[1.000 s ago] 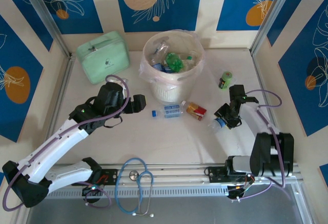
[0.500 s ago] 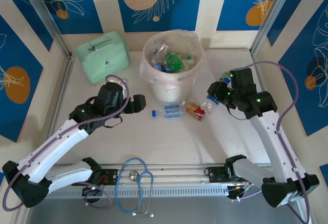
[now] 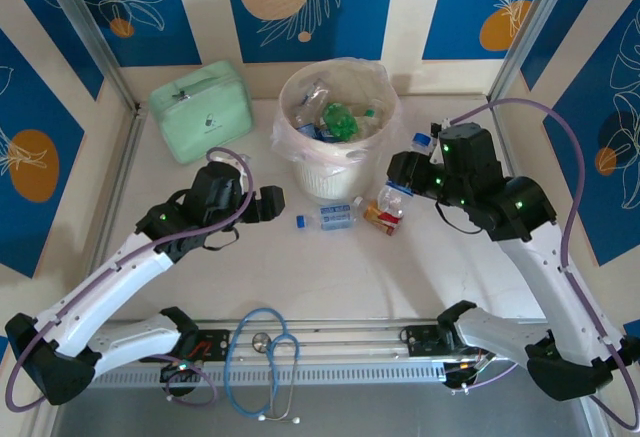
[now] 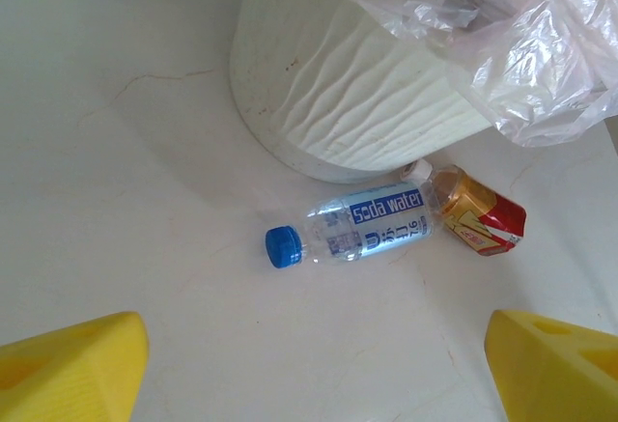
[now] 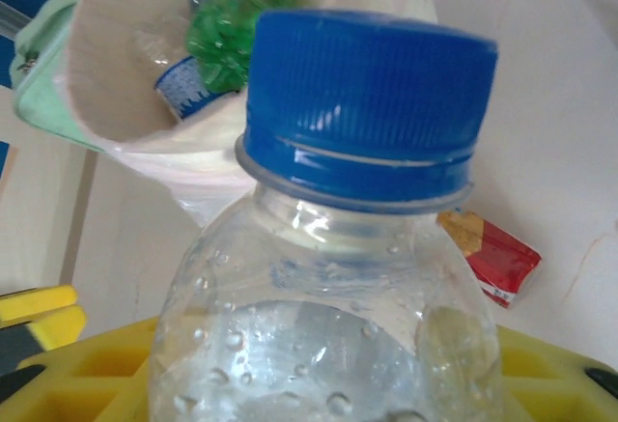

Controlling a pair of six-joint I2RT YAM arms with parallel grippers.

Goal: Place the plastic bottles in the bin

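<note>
Plastic bottles [image 4: 350,231]: two on table [image 4: 116,200], one in right pincer [image 3: 400,179].

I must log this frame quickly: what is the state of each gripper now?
Left gripper: open, holding nothing.
Right gripper: shut on a clear bottle with a blue cap.

Pale table [image 3: 330,277] — bin [image 3: 328,182], case [image 3: 200,112], two bottles [image 3: 332,216], seemingly touching

I have bare white bench [image 3: 340,272] free on the near side of the clear blue-capped plastic bottle [image 4: 352,232] and red-and-yellow labelled bottle [image 4: 475,217]. Just behind them the round cream-white bin [image 4: 328,94] blocks, its clear liner [image 4: 521,45] overhanging.
</note>
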